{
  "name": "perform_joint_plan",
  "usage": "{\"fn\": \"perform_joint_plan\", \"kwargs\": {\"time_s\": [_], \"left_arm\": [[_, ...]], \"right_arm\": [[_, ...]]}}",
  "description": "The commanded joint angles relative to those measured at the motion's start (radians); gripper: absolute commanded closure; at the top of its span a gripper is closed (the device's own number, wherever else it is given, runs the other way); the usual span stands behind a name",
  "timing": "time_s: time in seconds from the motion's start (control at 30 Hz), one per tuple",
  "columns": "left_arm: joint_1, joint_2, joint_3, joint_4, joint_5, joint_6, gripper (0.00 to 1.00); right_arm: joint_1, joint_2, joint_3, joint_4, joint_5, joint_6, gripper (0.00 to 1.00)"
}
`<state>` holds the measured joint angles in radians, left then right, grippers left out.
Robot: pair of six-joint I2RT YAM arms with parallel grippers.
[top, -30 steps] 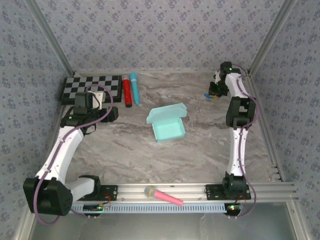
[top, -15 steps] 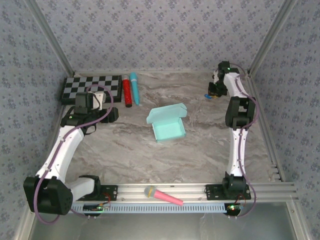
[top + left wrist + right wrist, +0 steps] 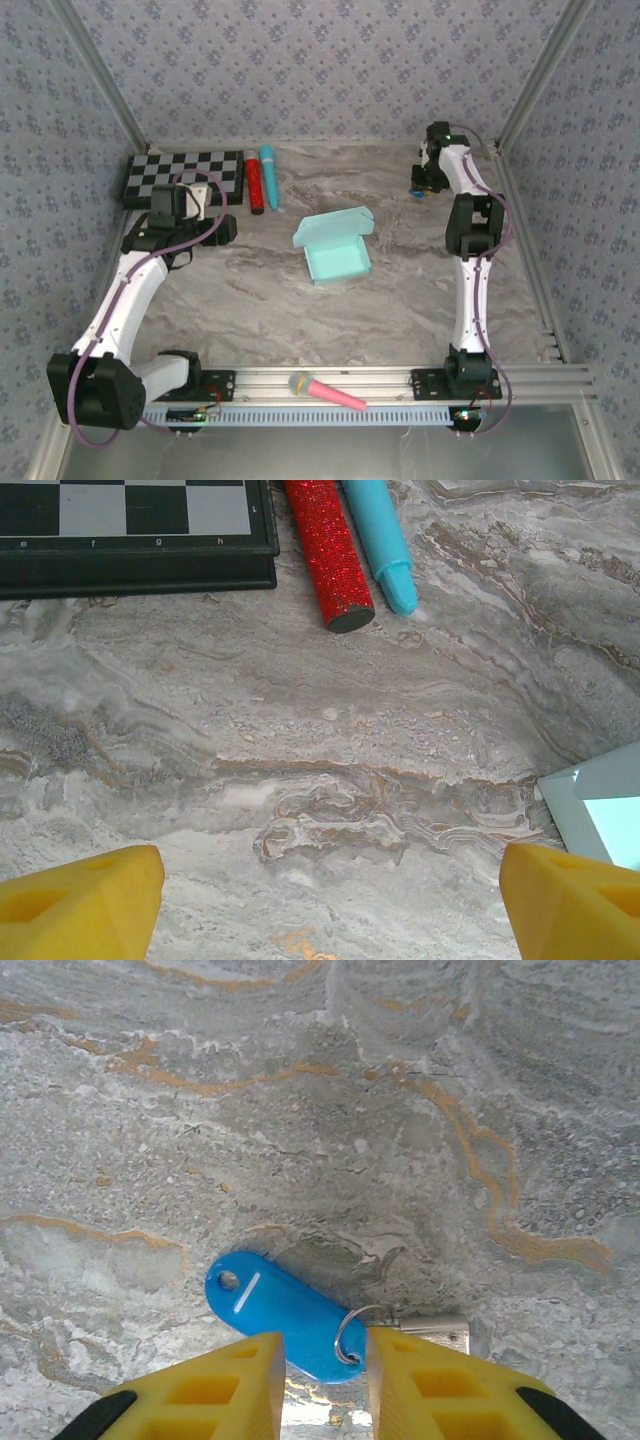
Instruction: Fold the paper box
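Comparing with 1 second earlier, we see the right arm's wrist shifted slightly toward the far left, while the paper box [image 3: 335, 247] stays at the middle of the table [image 3: 400, 310], lid flap raised, and the left arm holds its place. The right arm reaches up the right side to the far corner, its right gripper [image 3: 325, 1348] pointing down, fingers a narrow gap apart around the ring end of a blue key tag [image 3: 270, 1305]; we cannot tell whether they pinch it. The left arm bends beside the checkerboard [image 3: 185, 177], left gripper [image 3: 330, 900] spread wide on nothing.
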<state>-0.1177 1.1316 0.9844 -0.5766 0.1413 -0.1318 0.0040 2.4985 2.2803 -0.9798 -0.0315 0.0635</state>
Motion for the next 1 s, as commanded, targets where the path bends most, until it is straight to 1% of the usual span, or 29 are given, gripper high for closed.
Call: {"fn": "perform_joint_plan", "kwargs": {"time_s": [0.0, 0.07, 0.7, 0.97], "left_arm": [[0.004, 0.003, 0.015, -0.02, 0.005, 0.012, 0.13], [0.004, 0.003, 0.016, -0.022, 0.005, 0.013, 0.13], [0.004, 0.003, 0.014, -0.025, 0.003, 0.017, 0.13], [0.004, 0.005, 0.016, -0.026, 0.002, 0.014, 0.13]], "right_arm": [[0.004, 0.009, 0.032, -0.029, 0.038, 0.018, 0.72], [0.005, 0.012, 0.027, -0.033, 0.051, 0.016, 0.72], [0.007, 0.062, 0.055, -0.053, 0.043, 0.019, 0.73], [0.008, 0.059, 0.05, -0.062, 0.078, 0.013, 0.89]]}}
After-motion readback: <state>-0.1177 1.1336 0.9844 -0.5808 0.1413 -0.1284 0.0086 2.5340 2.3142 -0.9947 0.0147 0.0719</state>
